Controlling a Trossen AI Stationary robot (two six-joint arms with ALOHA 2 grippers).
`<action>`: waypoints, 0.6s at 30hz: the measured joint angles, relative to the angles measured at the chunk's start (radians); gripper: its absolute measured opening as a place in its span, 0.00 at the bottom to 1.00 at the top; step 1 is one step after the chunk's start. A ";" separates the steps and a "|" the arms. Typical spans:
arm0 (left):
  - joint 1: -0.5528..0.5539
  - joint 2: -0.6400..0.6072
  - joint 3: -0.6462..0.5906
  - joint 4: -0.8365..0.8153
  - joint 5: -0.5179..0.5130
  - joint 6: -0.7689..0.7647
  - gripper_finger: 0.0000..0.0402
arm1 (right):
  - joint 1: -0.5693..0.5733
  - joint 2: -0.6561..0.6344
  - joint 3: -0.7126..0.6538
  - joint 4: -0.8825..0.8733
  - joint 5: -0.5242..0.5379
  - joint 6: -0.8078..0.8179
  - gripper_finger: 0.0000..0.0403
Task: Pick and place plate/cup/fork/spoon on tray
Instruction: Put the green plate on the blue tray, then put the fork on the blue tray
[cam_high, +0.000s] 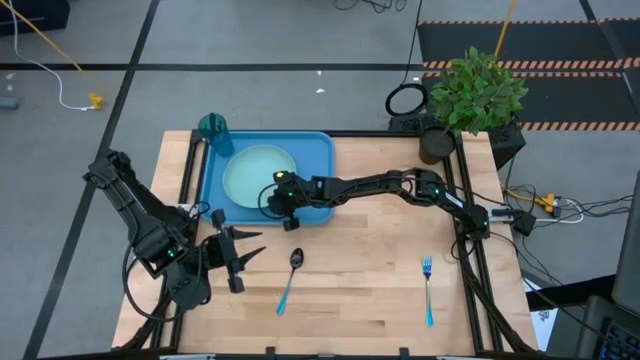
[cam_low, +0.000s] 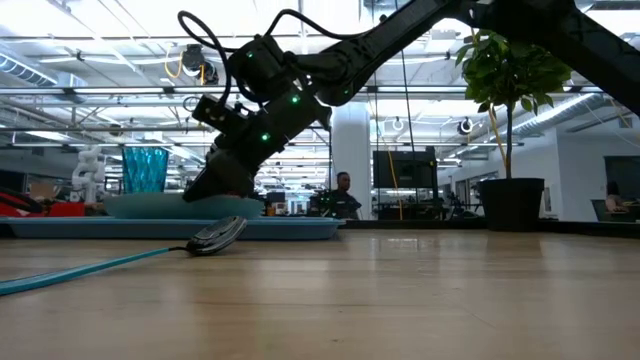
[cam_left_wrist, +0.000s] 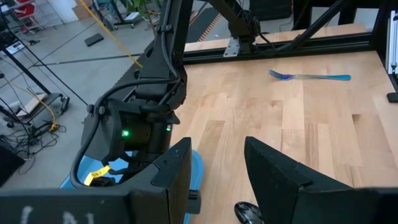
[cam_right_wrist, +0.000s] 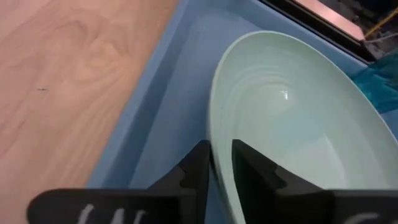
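A: The plate (cam_high: 258, 172) lies in the tray (cam_high: 315, 150), with the right gripper (cam_right_wrist: 219, 163) opening around its near rim, one finger inside and one outside, narrow. The cup (cam_high: 212, 126) stands at the tray's far left corner.

B: So the plate looks nearly placed. What matters for finishing it well?

A: I'd judge it should settle flat as the fingers part, and they should open just enough to clear the rim and lift straight up (dragging sideways could tilt the plate against the tray's wall). From the table-level camera the plate appears low on the tray, though I can't tell whether its near edge fully rests.

B: And the left gripper (cam_left_wrist: 214, 165)?

A: It hangs over the near left of the table, fingers partly open, holding nothing. The spoon (cam_high: 290, 275) lies on the wood just right of it, bowl toward the tray.

B: The fork (cam_high: 427, 290)?

A: On the wood at near right, well apart from the tray. Both seem left to move.
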 joint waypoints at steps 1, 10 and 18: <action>0.000 0.000 0.000 0.000 0.000 0.000 0.38 | 0.000 0.000 0.000 0.003 0.020 0.003 0.17; 0.000 0.000 0.000 0.003 0.000 0.000 0.38 | 0.011 -0.012 -0.001 -0.013 0.066 0.084 0.25; 0.000 0.000 -0.001 0.024 0.008 -0.002 0.38 | 0.090 -0.128 -0.001 -0.167 0.158 0.290 0.29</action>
